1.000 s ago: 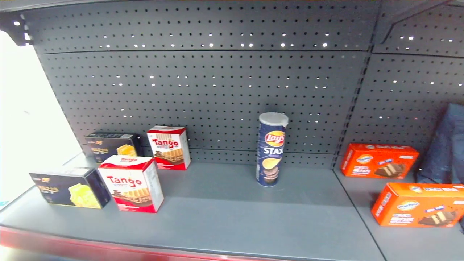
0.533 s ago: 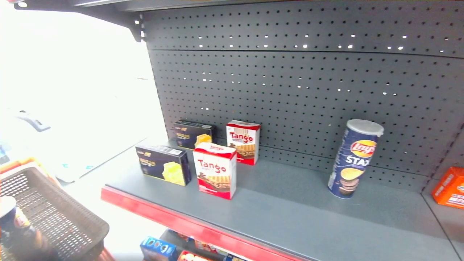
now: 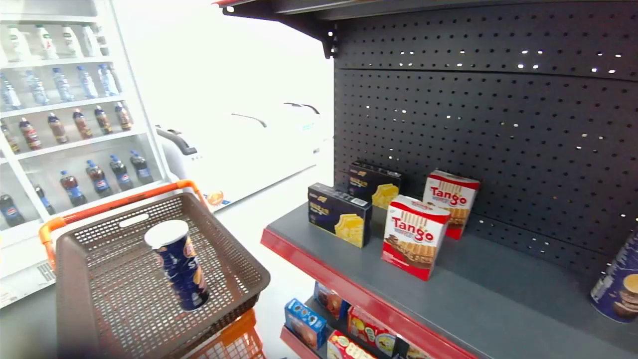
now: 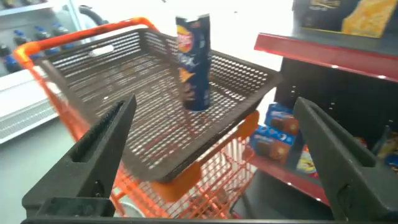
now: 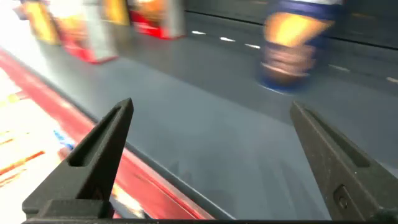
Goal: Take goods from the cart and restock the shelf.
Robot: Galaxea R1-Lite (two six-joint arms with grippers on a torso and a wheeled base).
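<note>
Brown mesh basket (image 3: 229, 234) sits on an orange cart (image 3: 234, 339), lower left of the head view. One dark blue chip can (image 3: 182, 269) with a white lid stands inside the basket near its middle. It leans a little and touches only the mesh floor.

Grey shelf (image 3: 478, 299) with a red front edge runs across the lower right of the head view, just beside the basket. Towards its left end stands a front dark box (image 3: 339, 214) with a yellow picture, and a rear dark box (image 3: 374, 182) sits close behind it. Just right of those is a front wafer box (image 3: 413, 237), red and white, with a rear wafer box (image 3: 451, 202) behind it by the back wall. All four are upright.

A second chip can (image 3: 615, 289) stands on the shelf at the right edge of the frame, cut off, well apart from the boxes. Dark pegboard (image 3: 498, 124) backs the shelf. Coloured snack packs (image 3: 306, 324) sit on the level below, bottom centre. A drinks cooler (image 3: 75, 124) with rows of bottles stands upper left.

Left gripper (image 4: 217, 162) is spread wide and holds nothing. It hangs short of the basket, and the chip can stands farther off between its two fingers, untouched. Right gripper (image 5: 214, 155) is also spread wide and holds nothing, over bare shelf board near the red edge. The blurred second chip can stands farther back.
</note>
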